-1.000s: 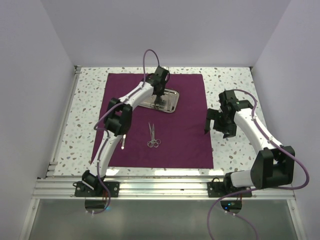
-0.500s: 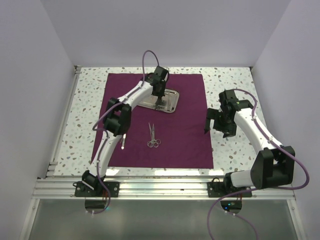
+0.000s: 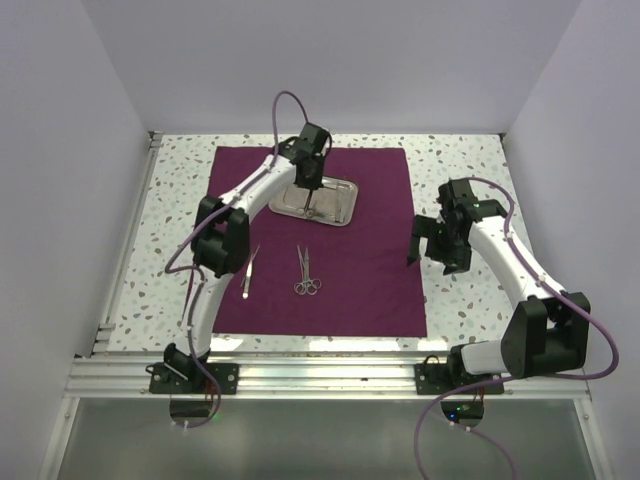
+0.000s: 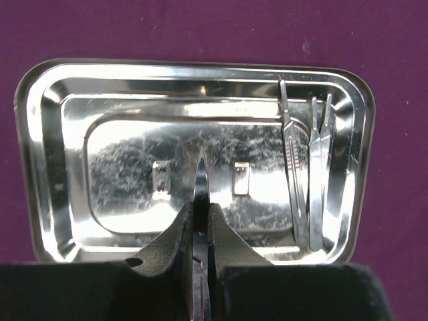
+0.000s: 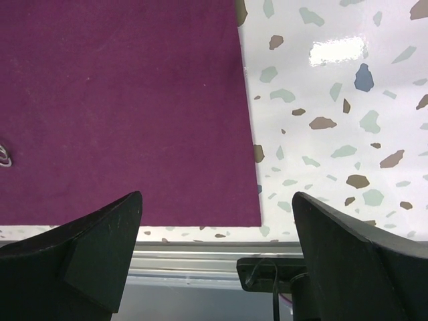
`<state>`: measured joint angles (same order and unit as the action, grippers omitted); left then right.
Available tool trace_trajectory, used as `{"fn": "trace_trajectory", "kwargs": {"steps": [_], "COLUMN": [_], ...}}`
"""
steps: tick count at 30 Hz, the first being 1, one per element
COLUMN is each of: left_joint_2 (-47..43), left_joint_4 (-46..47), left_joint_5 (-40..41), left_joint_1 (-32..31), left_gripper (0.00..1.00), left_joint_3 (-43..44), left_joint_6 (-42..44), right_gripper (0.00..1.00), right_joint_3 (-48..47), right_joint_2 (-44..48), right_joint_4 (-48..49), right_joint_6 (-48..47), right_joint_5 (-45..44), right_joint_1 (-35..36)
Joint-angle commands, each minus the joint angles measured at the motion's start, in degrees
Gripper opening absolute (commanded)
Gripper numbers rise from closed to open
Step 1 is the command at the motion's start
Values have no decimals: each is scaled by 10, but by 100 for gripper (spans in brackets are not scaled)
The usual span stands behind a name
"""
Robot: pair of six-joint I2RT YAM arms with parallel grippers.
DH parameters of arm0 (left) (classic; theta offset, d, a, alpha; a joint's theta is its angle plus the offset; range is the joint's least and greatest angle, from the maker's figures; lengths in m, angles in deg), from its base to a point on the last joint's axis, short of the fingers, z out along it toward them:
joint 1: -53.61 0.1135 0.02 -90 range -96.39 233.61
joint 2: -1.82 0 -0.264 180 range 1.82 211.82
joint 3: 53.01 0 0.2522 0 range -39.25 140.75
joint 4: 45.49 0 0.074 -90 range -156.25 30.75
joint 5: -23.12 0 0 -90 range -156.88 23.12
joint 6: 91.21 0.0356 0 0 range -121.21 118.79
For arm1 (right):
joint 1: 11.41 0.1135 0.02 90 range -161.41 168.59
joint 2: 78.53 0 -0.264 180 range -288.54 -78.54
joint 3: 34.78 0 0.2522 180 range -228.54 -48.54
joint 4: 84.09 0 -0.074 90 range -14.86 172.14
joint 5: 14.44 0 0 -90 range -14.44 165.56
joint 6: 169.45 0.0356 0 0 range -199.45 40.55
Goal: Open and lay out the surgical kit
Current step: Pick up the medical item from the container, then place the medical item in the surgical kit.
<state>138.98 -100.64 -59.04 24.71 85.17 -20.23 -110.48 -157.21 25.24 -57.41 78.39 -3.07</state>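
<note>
**Left gripper (image 4: 200, 217) clamped on a pointed instrument (image 4: 201, 175)**

We are mid-layout, poised above the steel tray (image 4: 47, 134), with three slim tools (image 4: 314, 180) to the gripper's right. Next, we judge: carry this back beside the scissors (image 3: 308, 273) and tweezers (image 3: 247, 272) on the plum cloth (image 3: 370, 260). The right gripper (image 5: 217, 200) hangs with fingers apart.

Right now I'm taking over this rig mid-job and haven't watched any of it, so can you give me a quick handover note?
Left claw: shut on a slim pointed steel instrument, above the tray.
Right claw: open, empty, over the right edge of the purple cloth.
Done: cloth spread flat; scissors and tweezers laid out on it.
Left: set down the held instrument, then probably move out the three slim tools lying at one end of the tray.
</note>
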Motion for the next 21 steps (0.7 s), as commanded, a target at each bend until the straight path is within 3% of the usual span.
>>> {"fn": "trace_trajectory", "kwargs": {"steps": [1,4,10,16,19,21], "left_joint_2": [-89,-137,-259,-325,-328,-319], "left_joint_4": [-10,-5,37,46,46,43], "left_joint_5": [15,22,24,21,18,16], "left_joint_1": [4,1,-28,-82,-90,-92], "left_gripper": [0,0,0,0,0,26], "left_joint_3": [-36,-106,-328,-436,-448,-447], "left_joint_6": [-29,-53,-110,-181,-194,-193], "right_gripper": [98,99,98,98,98,98], "right_joint_3": [-13,-11,-3,6,9,11], "right_joint_2": [14,15,16,17,16,12], "right_joint_4": [14,17,17,16,17,18], "right_joint_6": [-1,-1,-1,-2,-2,-2], "right_joint_5": [24,27,31,32,32,33], "right_joint_1": [-2,-3,0,2,3,3]}}
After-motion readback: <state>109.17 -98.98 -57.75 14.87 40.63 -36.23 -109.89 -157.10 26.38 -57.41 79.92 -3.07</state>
